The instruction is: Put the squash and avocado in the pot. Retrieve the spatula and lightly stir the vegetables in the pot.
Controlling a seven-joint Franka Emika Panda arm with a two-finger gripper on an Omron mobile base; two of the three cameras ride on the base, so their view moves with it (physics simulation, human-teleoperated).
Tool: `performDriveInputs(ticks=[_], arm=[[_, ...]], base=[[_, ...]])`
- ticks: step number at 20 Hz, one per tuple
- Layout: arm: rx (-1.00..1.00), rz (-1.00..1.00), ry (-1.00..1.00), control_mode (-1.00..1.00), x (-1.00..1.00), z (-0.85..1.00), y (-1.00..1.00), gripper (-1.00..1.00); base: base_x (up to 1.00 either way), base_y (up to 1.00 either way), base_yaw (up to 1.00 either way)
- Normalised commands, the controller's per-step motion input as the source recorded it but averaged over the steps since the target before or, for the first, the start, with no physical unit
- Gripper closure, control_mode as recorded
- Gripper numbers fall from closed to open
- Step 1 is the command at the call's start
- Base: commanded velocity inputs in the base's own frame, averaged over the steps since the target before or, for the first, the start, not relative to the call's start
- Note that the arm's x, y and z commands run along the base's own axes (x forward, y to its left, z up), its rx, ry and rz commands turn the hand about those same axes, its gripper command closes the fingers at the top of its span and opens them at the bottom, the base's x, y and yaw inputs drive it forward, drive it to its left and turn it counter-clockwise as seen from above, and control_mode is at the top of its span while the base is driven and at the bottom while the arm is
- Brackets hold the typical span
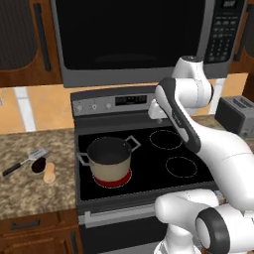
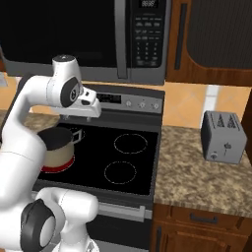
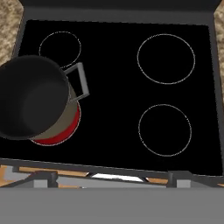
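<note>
The cream pot [image 1: 112, 171] with a dark inside stands on the stove's front left burner, which glows red; it also shows as pot [image 2: 58, 150] and pot [image 3: 70, 114], and nothing is visible inside it. On the left counter lie the pale tan squash [image 1: 49, 172], the dark avocado [image 1: 38, 165] touching it, and the spatula [image 1: 24, 162] just behind them. My gripper [image 1: 156, 115] hangs high over the front of the stove, right of the pot, pointing down. In the right base view the gripper [image 2: 81, 118] looks spread open and holds nothing.
A grey toaster [image 1: 237, 115] stands on the right counter, also seen as toaster [image 2: 224, 136]. The microwave [image 1: 134, 34] hangs above the stove. The other burners [image 3: 165, 58] are bare black glass. My own arm crosses the right half of the cooktop.
</note>
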Motion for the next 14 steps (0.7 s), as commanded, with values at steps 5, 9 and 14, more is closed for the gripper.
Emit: performDriveInputs(ticks=[5,9,14], arm=[[0.00,0.00,0.00,1.00,0.00,0.00,0.00,-1.00],[0.00,0.00,0.00,1.00,0.00,0.00,0.00,-1.00],[0.00,0.00,0.00,1.00,0.00,0.00,0.00,-1.00]], base=[[-0.15,0.65,0.00],[0.00,0.69,0.00],[0.00,0.40,0.00]])
